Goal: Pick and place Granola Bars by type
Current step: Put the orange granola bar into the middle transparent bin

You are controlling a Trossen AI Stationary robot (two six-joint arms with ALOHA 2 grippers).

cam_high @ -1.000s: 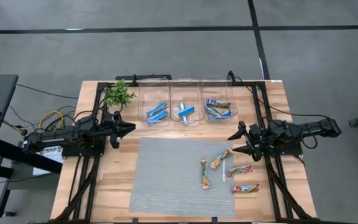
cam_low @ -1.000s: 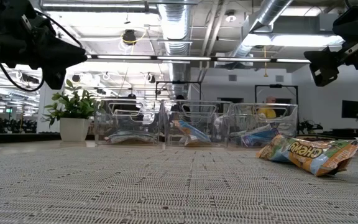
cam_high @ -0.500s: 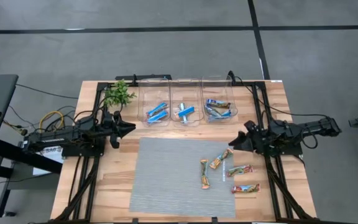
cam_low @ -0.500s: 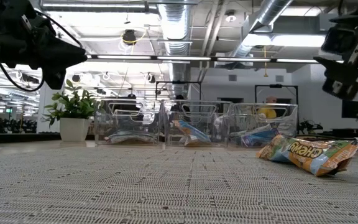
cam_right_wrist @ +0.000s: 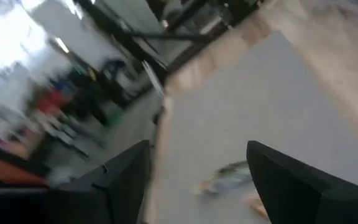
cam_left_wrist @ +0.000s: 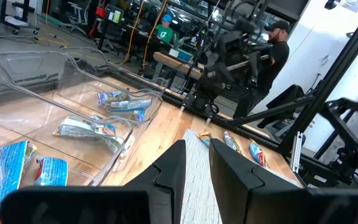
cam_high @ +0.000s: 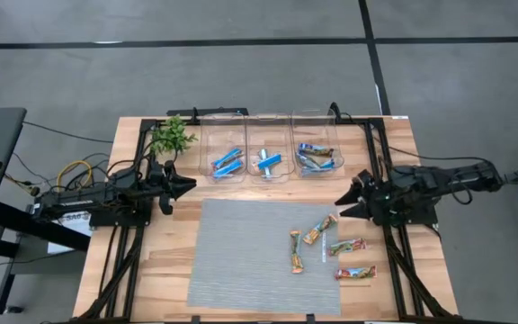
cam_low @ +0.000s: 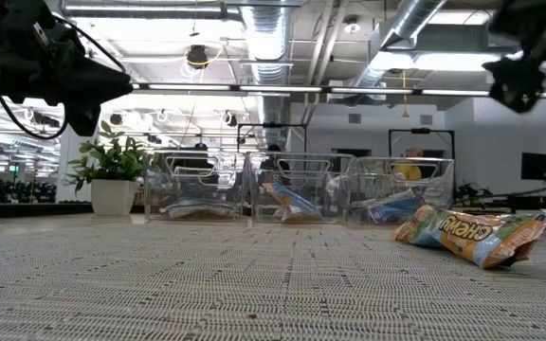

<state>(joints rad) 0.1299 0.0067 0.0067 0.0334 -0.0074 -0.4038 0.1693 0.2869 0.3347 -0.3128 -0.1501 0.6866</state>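
tan bars [cam_high: 317, 231] lie on mat, below right gripper's [cam_high: 344, 200] spread fingers.

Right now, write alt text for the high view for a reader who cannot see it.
Seen from above, four tan granola bars lie on and beside a grey mat on a wooden table. The open right gripper hovers near them. Three clear bins at the far edge hold blue bars; the left gripper waits near a small plant.
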